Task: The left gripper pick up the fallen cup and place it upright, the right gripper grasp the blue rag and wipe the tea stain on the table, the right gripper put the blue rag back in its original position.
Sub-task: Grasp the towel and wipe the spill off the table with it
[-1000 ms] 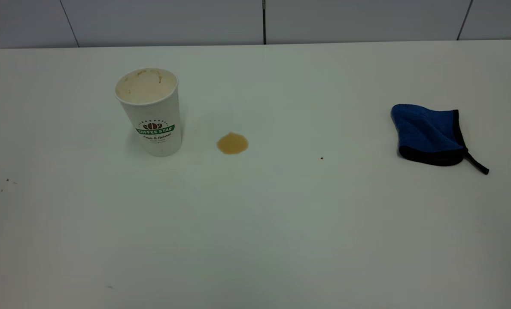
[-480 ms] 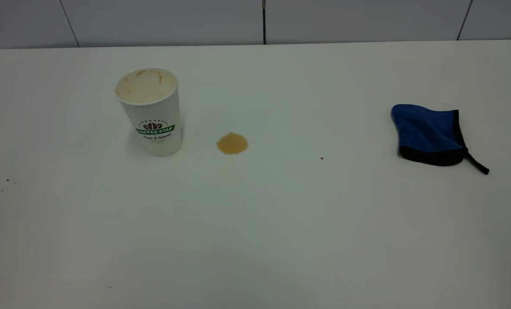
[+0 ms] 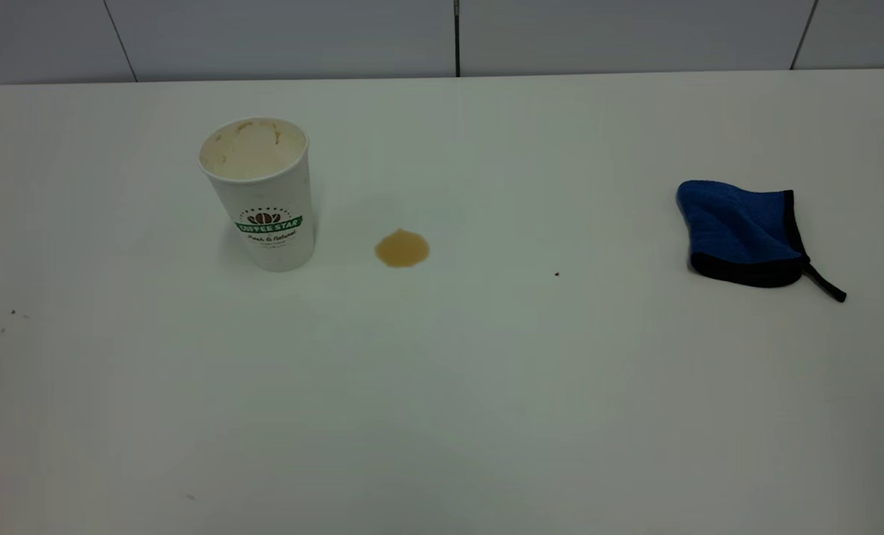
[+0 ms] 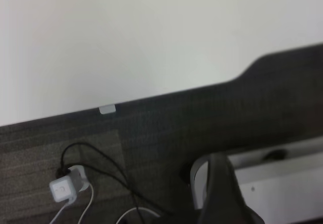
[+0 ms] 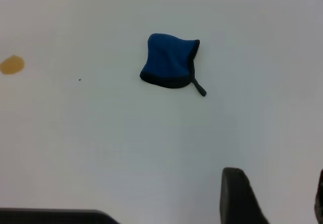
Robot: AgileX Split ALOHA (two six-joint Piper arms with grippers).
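Cup point(image 3: 260, 195) stood upright; rag point(image 3: 743, 232) step was next. My right fingers point(image 5: 239, 196) hung above bench point(image 3: 442, 386), part open; must reach rag.

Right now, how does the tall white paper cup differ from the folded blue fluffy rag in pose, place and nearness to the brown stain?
The tall white paper cup stands upright, mouth open upward; the folded blue fluffy rag lies flat. The cup is at the exterior view's left, the rag far at its right. The cup sits close beside the light brown tea stain without touching it; the rag lies well away from it. Both rest untouched on the white table.
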